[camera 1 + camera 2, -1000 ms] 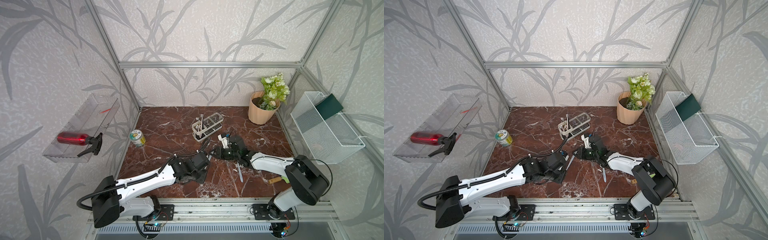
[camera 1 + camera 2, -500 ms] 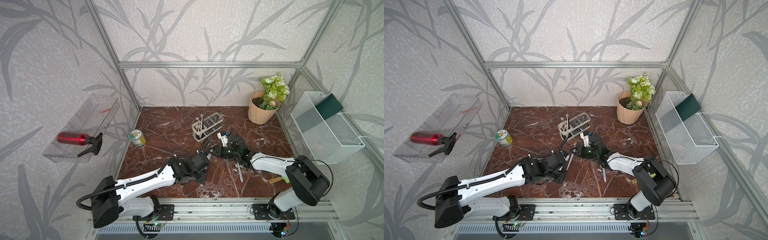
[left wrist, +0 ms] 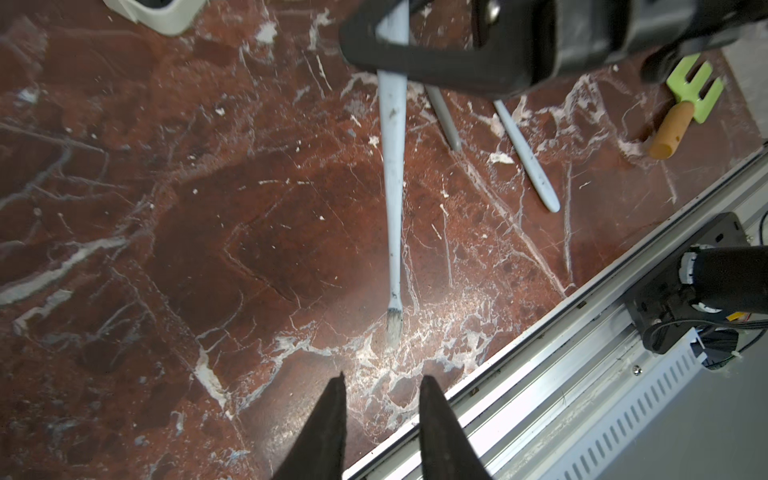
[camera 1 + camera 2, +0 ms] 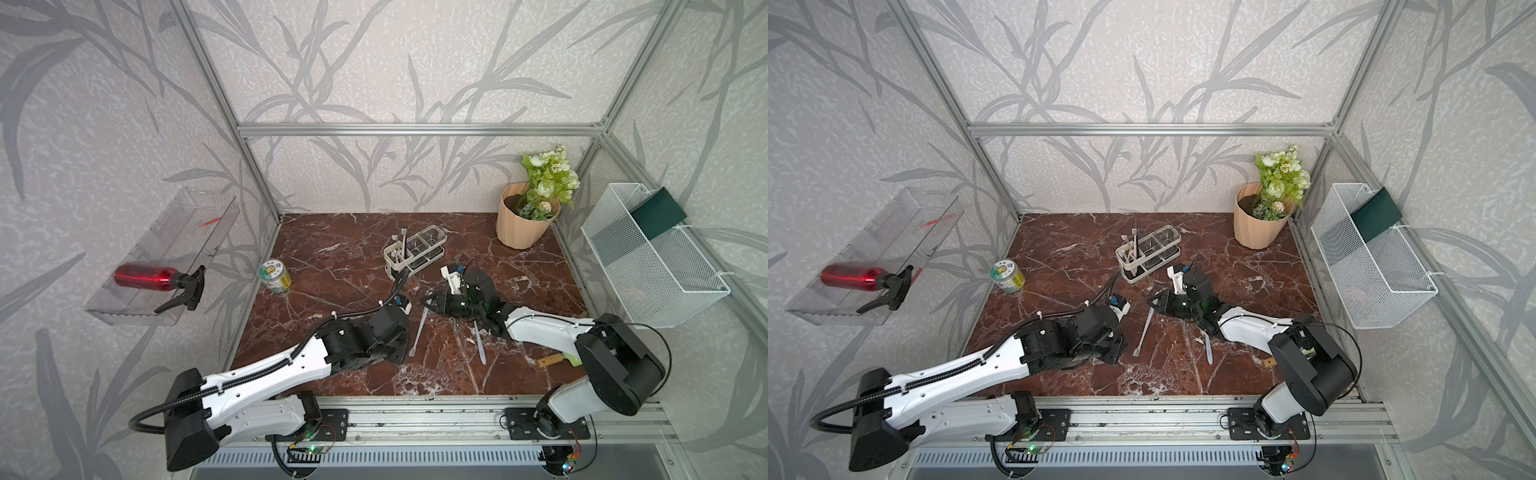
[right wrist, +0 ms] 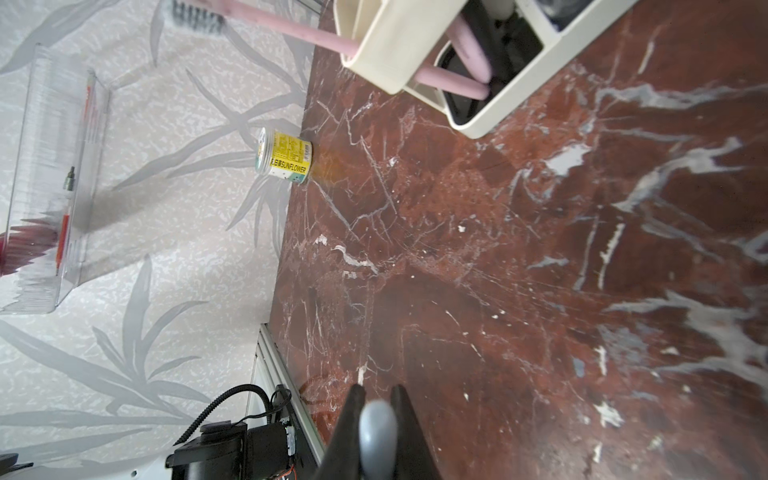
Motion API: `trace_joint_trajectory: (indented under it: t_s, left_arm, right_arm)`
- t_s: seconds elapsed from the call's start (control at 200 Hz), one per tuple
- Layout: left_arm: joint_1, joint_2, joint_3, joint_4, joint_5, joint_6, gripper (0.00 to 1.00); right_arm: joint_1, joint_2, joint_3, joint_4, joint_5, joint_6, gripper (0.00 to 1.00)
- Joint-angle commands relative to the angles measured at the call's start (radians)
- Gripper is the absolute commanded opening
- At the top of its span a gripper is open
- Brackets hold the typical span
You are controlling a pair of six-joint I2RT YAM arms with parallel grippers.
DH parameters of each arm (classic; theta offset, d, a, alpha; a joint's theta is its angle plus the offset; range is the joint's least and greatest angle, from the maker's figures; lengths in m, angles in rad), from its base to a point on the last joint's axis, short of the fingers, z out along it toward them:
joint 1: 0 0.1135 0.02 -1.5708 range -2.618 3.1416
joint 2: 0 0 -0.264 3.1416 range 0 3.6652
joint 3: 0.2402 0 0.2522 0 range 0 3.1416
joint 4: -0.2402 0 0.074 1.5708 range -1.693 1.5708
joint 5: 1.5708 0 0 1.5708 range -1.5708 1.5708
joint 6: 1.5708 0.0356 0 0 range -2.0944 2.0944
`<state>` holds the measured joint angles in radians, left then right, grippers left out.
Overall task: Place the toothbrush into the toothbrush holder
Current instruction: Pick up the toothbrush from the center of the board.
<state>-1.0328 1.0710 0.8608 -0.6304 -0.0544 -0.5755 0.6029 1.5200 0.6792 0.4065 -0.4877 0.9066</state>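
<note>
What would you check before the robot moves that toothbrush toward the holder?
1. Right gripper shut on the toothbrush handle: ok.
2. Left gripper open, apart from the bristles: ok.
3. Toothbrush holder upright on the marble table: ok.
4. Room beside the pink toothbrushes in its slotted end: cannot tell.
5. Toothbrush bristle end lifted off the table: cannot tell.
</note>
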Motion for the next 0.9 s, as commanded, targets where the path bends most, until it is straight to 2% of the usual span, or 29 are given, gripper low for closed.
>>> trace_joint_trajectory:
  t_s: [0.0,0.1,0.235,0.39,0.6,0.895]
  left_arm:
    - [-0.001,-0.058,-0.035,0.058,-0.051,-0.006,0.37]
    - [-0.001,-0.109,-0.076,0.137,-0.051,-0.025,0.43]
    - [-0.001,-0.134,-0.117,0.209,-0.074,-0.068,0.48]
    - [-0.001,-0.120,-0.114,0.241,-0.121,-0.161,0.51]
    - [0.001,-0.166,-0.155,0.336,-0.214,-0.357,0.52]
    - [0.003,-0.232,-0.274,0.458,-0.321,-0.655,0.49]
  right_arm:
    - [-0.025,-0.026,-0.026,0.038,0.007,0.044,0.00]
    - [-0.065,-0.003,-0.064,0.167,-0.029,0.154,0.00]
    - [-0.110,0.061,-0.116,0.449,-0.067,0.334,0.00]
    - [-0.118,0.110,-0.153,0.673,-0.028,0.418,0.00]
    - [-0.129,0.234,-0.170,0.993,0.001,0.552,0.00]
    - [-0.133,0.193,-0.162,0.998,0.003,0.511,0.00]
